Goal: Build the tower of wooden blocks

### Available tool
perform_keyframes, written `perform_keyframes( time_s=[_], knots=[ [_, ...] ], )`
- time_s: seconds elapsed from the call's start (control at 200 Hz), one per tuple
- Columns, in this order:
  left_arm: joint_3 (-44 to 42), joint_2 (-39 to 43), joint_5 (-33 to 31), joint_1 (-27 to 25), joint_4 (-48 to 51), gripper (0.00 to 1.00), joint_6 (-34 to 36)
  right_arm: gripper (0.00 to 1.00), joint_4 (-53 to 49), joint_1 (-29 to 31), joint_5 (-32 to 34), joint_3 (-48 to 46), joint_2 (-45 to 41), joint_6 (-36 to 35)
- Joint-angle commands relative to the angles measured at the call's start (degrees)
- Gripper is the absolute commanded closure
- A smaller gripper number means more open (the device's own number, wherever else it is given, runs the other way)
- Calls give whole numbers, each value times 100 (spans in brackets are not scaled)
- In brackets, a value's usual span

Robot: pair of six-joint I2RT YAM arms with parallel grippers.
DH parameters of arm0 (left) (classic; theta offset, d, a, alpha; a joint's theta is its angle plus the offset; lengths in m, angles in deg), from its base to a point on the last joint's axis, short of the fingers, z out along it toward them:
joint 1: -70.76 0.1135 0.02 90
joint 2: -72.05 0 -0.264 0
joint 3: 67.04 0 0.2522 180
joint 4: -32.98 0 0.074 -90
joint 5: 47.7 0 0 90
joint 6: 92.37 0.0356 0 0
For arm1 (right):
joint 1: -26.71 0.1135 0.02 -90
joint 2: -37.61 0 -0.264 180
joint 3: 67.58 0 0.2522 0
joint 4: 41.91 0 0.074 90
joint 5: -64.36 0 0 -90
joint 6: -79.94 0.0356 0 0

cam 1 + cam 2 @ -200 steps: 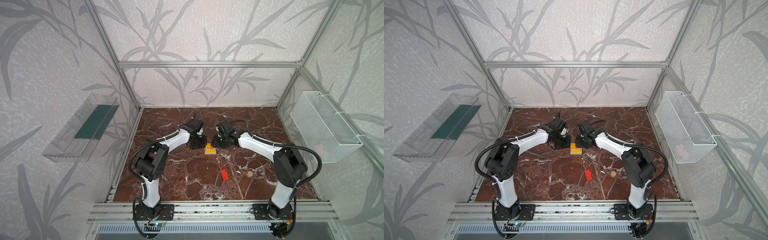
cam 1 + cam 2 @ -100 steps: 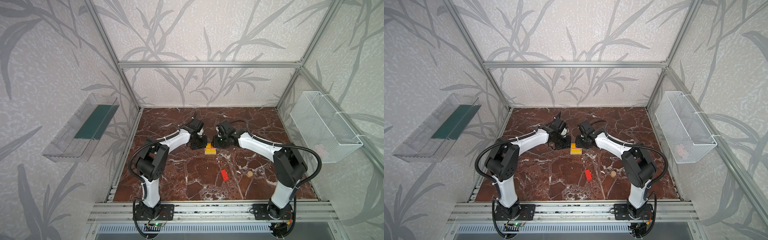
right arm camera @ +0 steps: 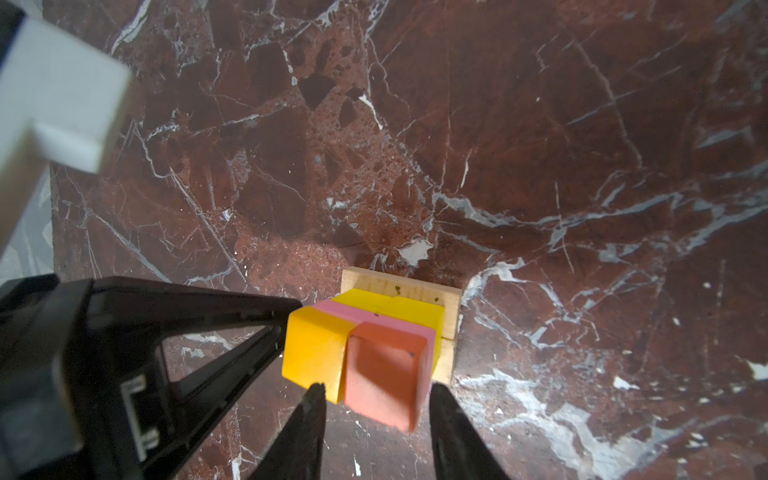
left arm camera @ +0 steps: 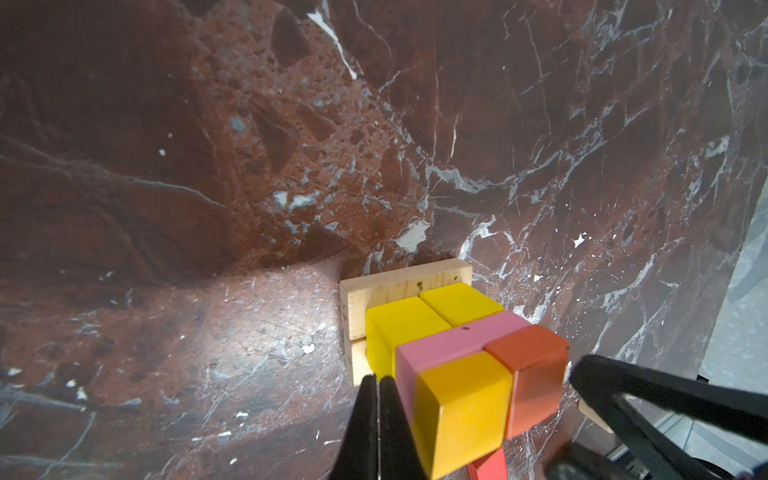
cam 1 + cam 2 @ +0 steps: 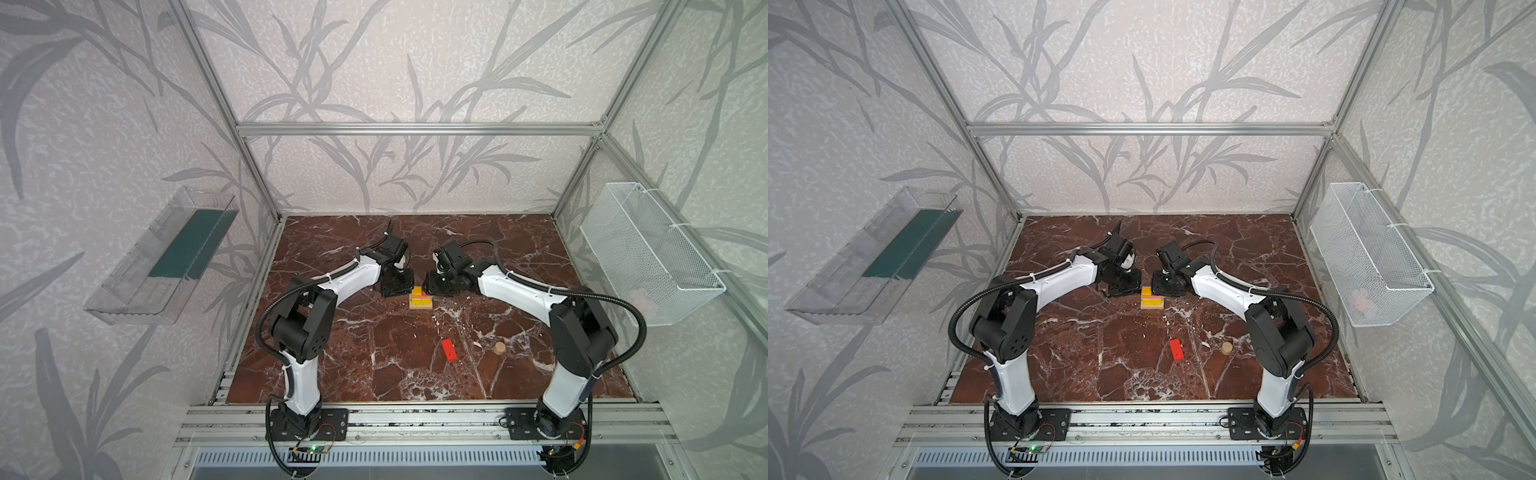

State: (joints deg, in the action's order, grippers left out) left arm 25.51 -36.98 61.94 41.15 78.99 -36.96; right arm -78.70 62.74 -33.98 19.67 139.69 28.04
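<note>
The tower [image 5: 419,299] [image 5: 1151,298] stands mid-table on two tan planks [image 4: 399,286]. Yellow cubes [image 4: 415,320] lie on the planks. Above them sit a pink brick [image 4: 457,340], an orange cube [image 4: 461,399] and an orange-red cube [image 3: 386,374]. My left gripper [image 4: 378,386] is shut, its tips against the orange cube's side. My right gripper [image 3: 378,390] is open, its fingers either side of the orange-red cube with gaps showing. A red brick [image 5: 449,349] and a tan cylinder [image 5: 498,348] lie loose nearer the front.
A white wire basket [image 5: 648,257] hangs on the right wall and a clear plastic tray [image 5: 166,257] on the left wall. Aluminium frame posts edge the dark red marble table [image 5: 374,374]. Both arms meet over the tower from opposite sides.
The right gripper's jaws have spread a little wider around the orange-red cube. Both arms and the tower stay where they were.
</note>
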Motion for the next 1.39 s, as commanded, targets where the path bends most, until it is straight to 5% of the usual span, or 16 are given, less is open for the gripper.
perform_keyframes(
  time_s=[0.0, 1.39],
  knots=[
    [128, 258, -197, 16, 203, 99, -21, 57, -27, -43, 97, -109, -337, 12],
    [117, 286, 118, -89, 1, 99, -163, 60, 152, -87, -1, -307, -312, 97]
  ],
)
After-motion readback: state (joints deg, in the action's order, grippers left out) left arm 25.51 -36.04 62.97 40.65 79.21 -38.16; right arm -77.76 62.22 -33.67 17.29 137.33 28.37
